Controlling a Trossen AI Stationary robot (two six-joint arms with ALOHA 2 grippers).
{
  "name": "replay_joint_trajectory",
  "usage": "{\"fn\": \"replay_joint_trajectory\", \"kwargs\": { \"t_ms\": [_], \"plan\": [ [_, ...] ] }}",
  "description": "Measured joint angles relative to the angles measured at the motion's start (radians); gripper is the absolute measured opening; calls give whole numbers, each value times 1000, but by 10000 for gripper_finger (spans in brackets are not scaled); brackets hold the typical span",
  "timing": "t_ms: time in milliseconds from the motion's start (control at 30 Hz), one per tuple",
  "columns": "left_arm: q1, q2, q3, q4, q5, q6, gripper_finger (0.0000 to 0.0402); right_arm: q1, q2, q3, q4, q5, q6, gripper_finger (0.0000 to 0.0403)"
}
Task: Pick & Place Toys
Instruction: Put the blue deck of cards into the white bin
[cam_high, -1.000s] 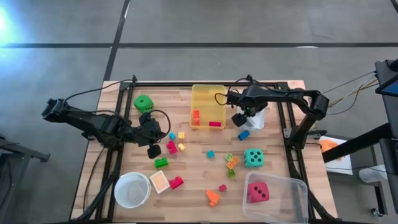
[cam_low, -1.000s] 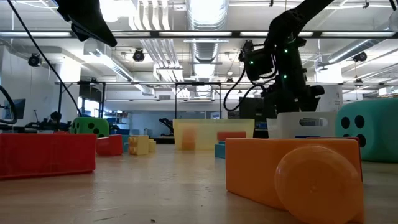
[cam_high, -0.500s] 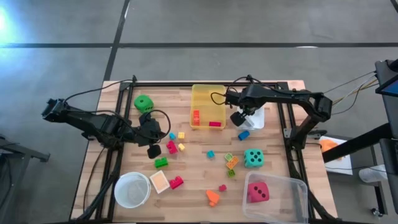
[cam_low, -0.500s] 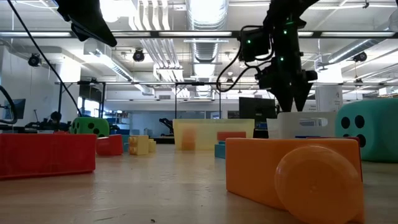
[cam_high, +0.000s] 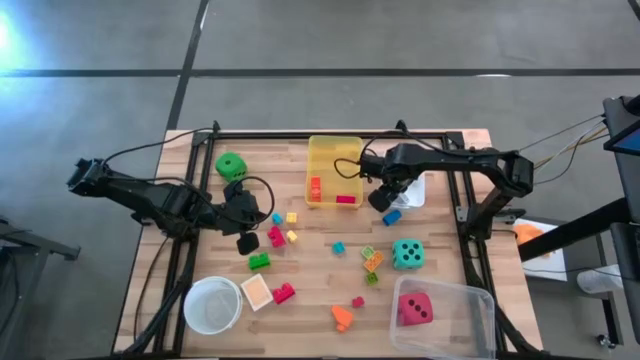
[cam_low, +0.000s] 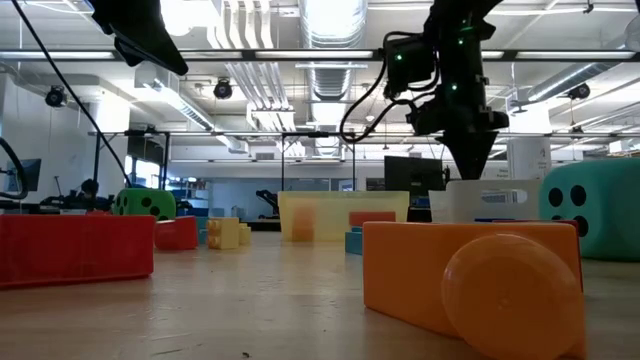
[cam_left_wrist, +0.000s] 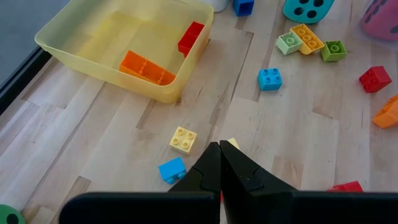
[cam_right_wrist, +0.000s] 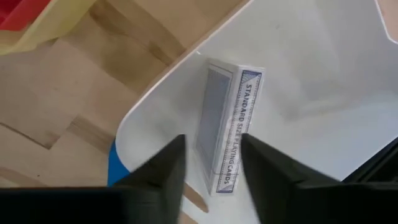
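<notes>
Small coloured blocks (cam_high: 275, 236) lie scattered over the wooden table, with a green die (cam_high: 231, 165) at the far left and a teal die (cam_high: 406, 253) on the right. A pink-red die (cam_high: 415, 308) sits inside the clear bin. My right gripper (cam_right_wrist: 212, 146) points down above the near-left corner of the white bin (cam_high: 414, 190), its fingers apart and bare. Below it a card box (cam_right_wrist: 225, 127) lies in that bin, and a blue block (cam_high: 391, 216) lies just outside. My left gripper (cam_left_wrist: 219, 149) hangs shut above the blocks at centre left.
The yellow bin (cam_high: 335, 170) at the far centre holds an orange and a red block. A round white bowl (cam_high: 212, 305) and a small tray (cam_high: 257, 291) stand near left. The clear bin (cam_high: 450, 320) stands at the near right corner. Black frame rails run along the table's edges.
My right gripper has risen from the white bin and drifted a little toward the table's left, toward the yellow bin. It carries nothing.
</notes>
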Motion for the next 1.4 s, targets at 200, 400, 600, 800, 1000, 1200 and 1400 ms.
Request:
{"fn": "replay_joint_trajectory", "kwargs": {
  "t_ms": [200,400,600,800,1000,1200,1400],
  "plan": [
    [0,0,0,0,0,0,0,0,0,0,13,0,3,18],
    [0,0,0,0,0,0,0,-1,0,-11,26,-45,8,9],
    [0,0,0,0,0,0,0,-3,0,-48,50,-53,8,8],
    [0,0,0,0,0,0,0,-9,0,-94,67,-75,-2,8],
    [0,0,0,0,0,0,0,-11,0,-120,71,-27,-9,8],
    [0,0,0,0,0,0,0,-19,0,-125,73,-16,-23,8],
    [0,0,0,0,0,0,0,-35,0,-126,74,-10,-33,8]
  ]
}}
